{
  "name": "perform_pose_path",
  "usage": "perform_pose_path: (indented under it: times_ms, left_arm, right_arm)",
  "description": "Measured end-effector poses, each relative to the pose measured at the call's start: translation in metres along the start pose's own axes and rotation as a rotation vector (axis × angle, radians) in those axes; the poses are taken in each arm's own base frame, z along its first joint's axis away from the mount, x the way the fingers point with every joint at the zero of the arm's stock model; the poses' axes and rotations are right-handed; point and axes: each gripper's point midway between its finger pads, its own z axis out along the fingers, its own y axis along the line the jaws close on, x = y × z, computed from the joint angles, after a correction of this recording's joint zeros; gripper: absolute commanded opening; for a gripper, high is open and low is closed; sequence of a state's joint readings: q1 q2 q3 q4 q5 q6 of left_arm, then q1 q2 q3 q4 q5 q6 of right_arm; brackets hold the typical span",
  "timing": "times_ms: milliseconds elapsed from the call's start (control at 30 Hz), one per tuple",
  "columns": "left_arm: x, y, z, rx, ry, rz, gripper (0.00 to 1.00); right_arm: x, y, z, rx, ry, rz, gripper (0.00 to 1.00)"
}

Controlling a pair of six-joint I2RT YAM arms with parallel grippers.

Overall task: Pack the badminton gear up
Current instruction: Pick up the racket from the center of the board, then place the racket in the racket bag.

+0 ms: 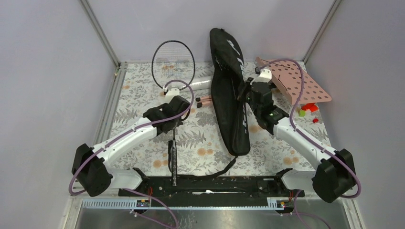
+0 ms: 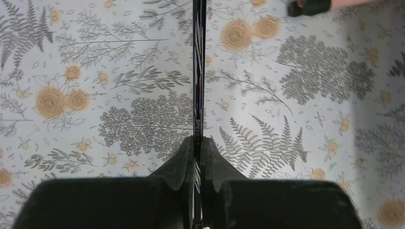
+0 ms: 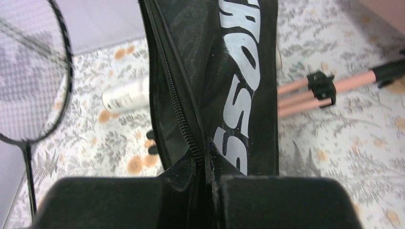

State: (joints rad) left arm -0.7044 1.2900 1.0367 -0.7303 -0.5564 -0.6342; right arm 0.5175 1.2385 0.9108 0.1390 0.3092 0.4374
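A thin black racket (image 1: pixel 173 64) is held up above the table with its head at the back and its handle (image 1: pixel 173 162) toward the near edge. My left gripper (image 1: pixel 173 114) is shut on its shaft (image 2: pixel 198 71), fingertips closed on it in the left wrist view (image 2: pixel 198 140). The black "CROSSWAY" bag (image 1: pixel 229 90) lies lengthwise in the middle with its zipper open. My right gripper (image 1: pixel 246 95) is shut on the bag's zipper edge (image 3: pixel 191 138), as the right wrist view (image 3: pixel 203 152) shows. The white tube (image 1: pixel 200 84) lies between racket and bag and also shows in the right wrist view (image 3: pixel 125 98). No shuttlecocks or second racket are in view.
The pink perforated music stand (image 1: pixel 301 81) lies at the back right, its pink legs (image 3: pixel 329 86) beside the bag and their feet (image 1: pixel 203 100) left of it. Small coloured blocks (image 1: pixel 308 109) lie by the right wall. A strap (image 1: pixel 224 167) trails from the bag's near end.
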Motion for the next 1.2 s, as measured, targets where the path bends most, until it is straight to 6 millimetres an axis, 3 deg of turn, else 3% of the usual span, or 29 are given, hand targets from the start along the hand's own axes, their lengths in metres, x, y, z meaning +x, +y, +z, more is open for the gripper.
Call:
perform_pose_path:
  times_ms: [200,500,633,867,1200]
  left_arm:
    - [0.007,-0.026,-0.006,0.074,0.013,0.089,0.0]
    - [0.019,-0.082,-0.005,0.152,0.061,0.233,0.0]
    - [0.039,-0.094,-0.003,0.182,0.126,0.28,0.0]
    - [0.054,-0.096,-0.006,0.196,0.172,0.305,0.0]
    - [0.083,-0.1,-0.028,0.203,0.204,0.408,0.0]
  right_arm:
    - [-0.011,0.016,0.035,-0.021,-0.057,-0.016,0.0]
    - [0.026,0.025,0.078,-0.032,0.037,-0.035,0.0]
    - [0.032,0.025,0.081,-0.029,0.049,-0.029,0.0]
    - [0.017,0.038,0.079,-0.082,0.005,0.005,0.0]
    - [-0.001,0.063,0.068,-0.2,-0.026,0.038,0.0]
